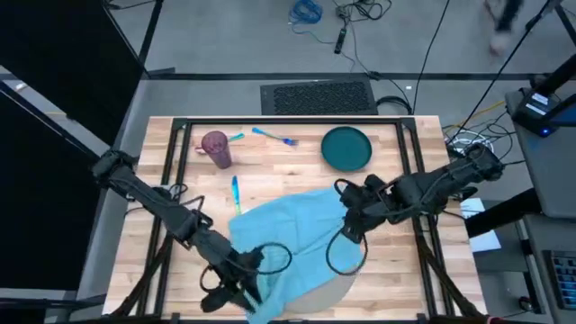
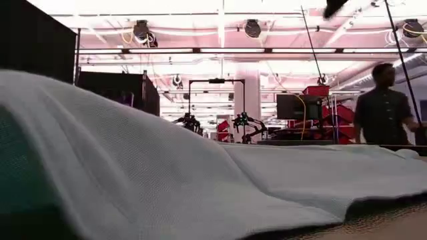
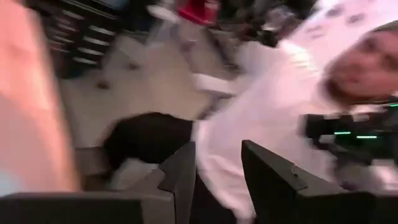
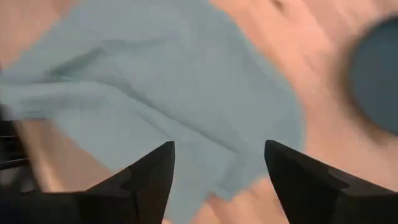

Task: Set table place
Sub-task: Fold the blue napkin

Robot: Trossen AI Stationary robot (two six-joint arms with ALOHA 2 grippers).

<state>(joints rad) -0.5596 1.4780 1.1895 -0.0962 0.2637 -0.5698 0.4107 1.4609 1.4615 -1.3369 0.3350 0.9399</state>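
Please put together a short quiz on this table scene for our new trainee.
1. True or false: the light blue cloth lies over part of the grey placemat.
2. Which item stands nearest the purple cup? A) teal plate B) blue fork C) keyboard
3. Fill in: the right pincer hangs open above the ____.

Key: 1 true; 2 B; 3 cloth.

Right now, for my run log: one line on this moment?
stage: light blue cloth draped over round grey placemat | left gripper: table's near edge, open | right gripper: above cloth, open | teal plate: unplaced
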